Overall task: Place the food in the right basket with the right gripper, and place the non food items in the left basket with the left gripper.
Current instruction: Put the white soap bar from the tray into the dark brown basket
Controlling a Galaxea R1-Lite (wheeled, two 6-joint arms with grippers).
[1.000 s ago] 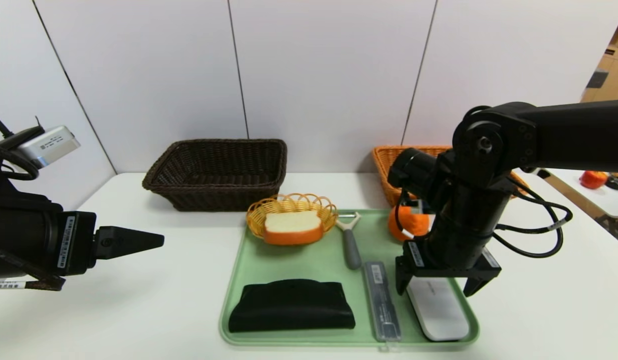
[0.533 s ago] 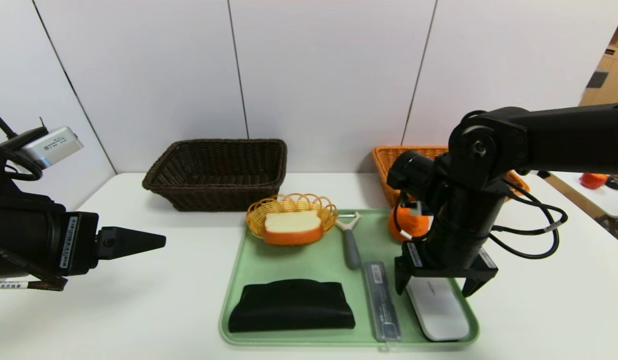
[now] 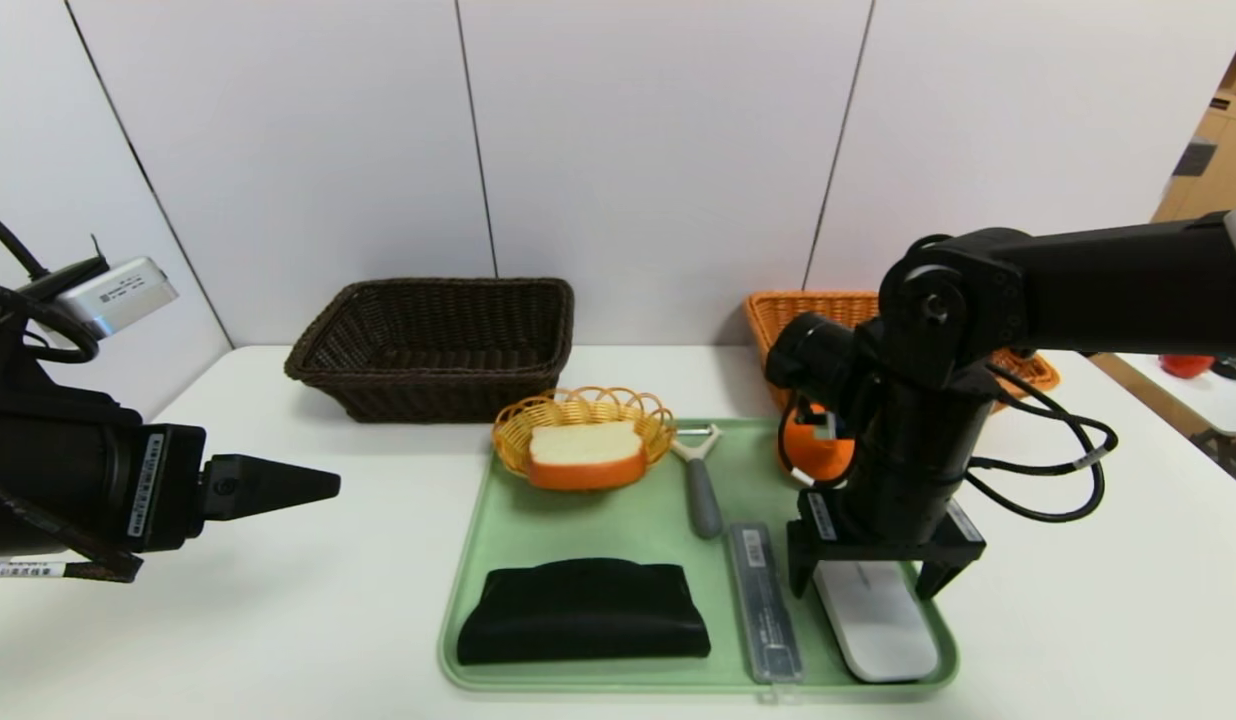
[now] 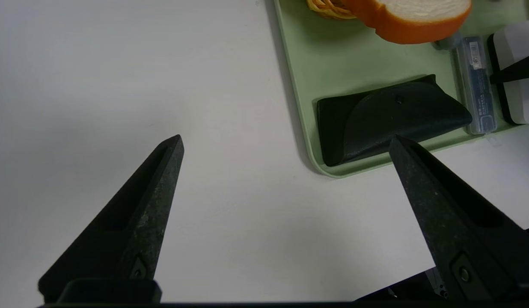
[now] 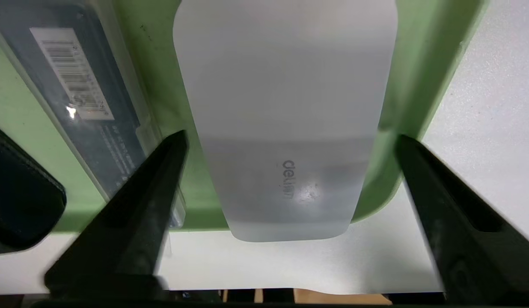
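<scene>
Oddly, the right claw hangs wide open over the white case, one finger on each side of it and neither touching, though that case is no food. The case lies at the right end of the green tray, beside the slim grey case with its barcode label. In the right wrist view the white case shows the word "deli" printed in grey; the small print on the barcode label is too fine to read.

The orange sits on the tray behind the right arm, half hidden, and the bread slice leans at the little yellow basket. Both big baskets, the orange one and the dark one, stand at the back of the table, nothing showing inside either.

The left claw hovers open above bare table, left of the tray, near the black pouch.

I'd guess the white case is smooth, hard plastic, light and likely slippery; across its narrow width is the place to pinch it. The orange looks firm and prone to roll, the bread soft, so take it gently by the crust.
</scene>
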